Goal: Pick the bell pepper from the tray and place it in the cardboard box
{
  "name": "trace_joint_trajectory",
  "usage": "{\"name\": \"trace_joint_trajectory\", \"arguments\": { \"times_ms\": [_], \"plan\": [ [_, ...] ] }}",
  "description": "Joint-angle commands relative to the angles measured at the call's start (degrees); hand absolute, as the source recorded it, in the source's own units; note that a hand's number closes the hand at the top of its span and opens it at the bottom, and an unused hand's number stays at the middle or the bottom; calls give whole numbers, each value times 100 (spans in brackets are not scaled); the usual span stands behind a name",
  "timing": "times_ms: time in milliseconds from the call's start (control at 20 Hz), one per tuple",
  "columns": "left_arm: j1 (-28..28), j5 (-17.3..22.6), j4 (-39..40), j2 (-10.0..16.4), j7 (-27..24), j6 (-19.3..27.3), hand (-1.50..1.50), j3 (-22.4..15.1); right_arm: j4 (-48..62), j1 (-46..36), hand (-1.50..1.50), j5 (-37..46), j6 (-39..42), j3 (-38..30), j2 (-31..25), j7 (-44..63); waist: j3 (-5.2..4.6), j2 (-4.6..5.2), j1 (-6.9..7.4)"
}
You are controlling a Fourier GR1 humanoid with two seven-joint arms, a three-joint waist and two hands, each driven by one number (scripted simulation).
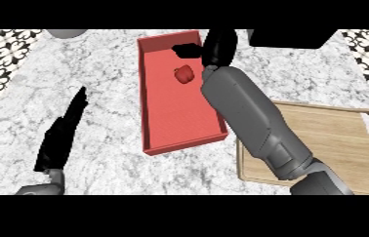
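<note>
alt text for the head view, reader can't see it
The right hand hovers over the far end of a red cardboard box, just beyond a red bell pepper lying in it. The left hand rests open at the left; a tan tray sits right.

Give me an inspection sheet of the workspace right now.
Surface: marble counter, white and grey.
Job's things: bell pepper lies in the red cardboard box, not held; tray at right.
Clutter: black object and grey round object at the far edge.
Robot hands: right robot hand open over the cardboard box's far end; left robot hand open, resting at left.
Cables: nothing seen.
Surroundings: patterned tiles at the far corners.
</note>
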Motion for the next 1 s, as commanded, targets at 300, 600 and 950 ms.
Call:
{"name": "trace_joint_trajectory", "arguments": {
  "times_ms": [300,600,950],
  "plan": [
    [199,76,215,3,-227,100,0,270,-1469,1350,-150,-599,-1060,-863,-349,-1185,-2,-86,-373],
    [446,-37,9,-78,-142,175,0,185,-3429,2693,-150,-481,-718,-810,-928,-649,-7,-150,-515],
    [313,26,-260,33,165,76,0,271,-5859,4851,-150,-1396,505,-1103,-2203,-1012,-1,-126,-484]
  ]
}}
